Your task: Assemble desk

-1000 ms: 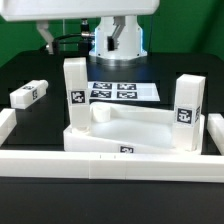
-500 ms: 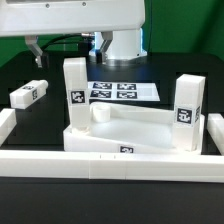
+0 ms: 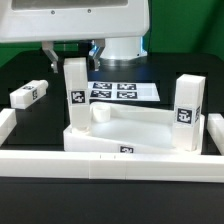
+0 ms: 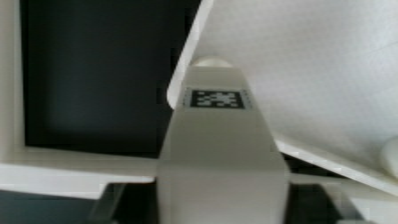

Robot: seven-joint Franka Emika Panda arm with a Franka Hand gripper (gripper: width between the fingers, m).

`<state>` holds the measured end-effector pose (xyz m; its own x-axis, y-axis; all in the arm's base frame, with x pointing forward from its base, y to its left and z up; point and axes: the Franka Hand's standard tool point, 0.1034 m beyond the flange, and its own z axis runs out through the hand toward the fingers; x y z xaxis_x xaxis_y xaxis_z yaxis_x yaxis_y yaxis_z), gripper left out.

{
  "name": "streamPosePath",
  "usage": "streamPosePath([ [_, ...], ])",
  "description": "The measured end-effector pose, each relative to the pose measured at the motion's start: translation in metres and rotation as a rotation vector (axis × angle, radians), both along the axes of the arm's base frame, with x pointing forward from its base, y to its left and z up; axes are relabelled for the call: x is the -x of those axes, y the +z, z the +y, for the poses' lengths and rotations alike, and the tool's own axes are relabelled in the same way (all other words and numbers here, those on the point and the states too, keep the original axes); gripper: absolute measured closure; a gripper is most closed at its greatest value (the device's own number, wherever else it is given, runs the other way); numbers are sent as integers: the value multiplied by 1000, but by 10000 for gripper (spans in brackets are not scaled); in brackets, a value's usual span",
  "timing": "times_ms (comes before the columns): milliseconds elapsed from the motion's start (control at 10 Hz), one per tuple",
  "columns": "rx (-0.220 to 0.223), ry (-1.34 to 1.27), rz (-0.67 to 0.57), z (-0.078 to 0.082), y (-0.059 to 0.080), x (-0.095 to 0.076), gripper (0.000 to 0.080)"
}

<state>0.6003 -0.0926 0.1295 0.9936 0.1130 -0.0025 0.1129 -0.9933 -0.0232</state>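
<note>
The white desk top (image 3: 135, 128) lies upside down inside the rails, with one tagged leg (image 3: 75, 95) standing in its corner at the exterior view's left and another leg (image 3: 186, 108) standing at the right. My gripper (image 3: 72, 58) hangs right over the left leg's top; one finger (image 3: 50, 50) shows on each side of it. In the wrist view that leg (image 4: 219, 140) runs straight up between my gripper (image 4: 219, 200), whose dark fingers are on both of its sides, still closing on it. The desk top (image 4: 311, 90) slopes away behind it.
A loose tagged leg (image 3: 28, 94) lies on the black table at the exterior view's left. The marker board (image 3: 126, 90) lies behind the desk top. White border rails (image 3: 110, 160) run along the front and both sides.
The arm has come down a little over the left standing leg. The jaws are closing in from wide open onto that leg.
</note>
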Motion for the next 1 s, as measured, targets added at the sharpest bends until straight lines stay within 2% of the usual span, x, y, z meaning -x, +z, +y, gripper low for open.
streamPosePath([
  [500,-1,-32,1,0,0,0,511],
  [800,-5,-259,6,0,0,0,510],
  [1000,-23,-442,5,-1,-1,0,509],
])
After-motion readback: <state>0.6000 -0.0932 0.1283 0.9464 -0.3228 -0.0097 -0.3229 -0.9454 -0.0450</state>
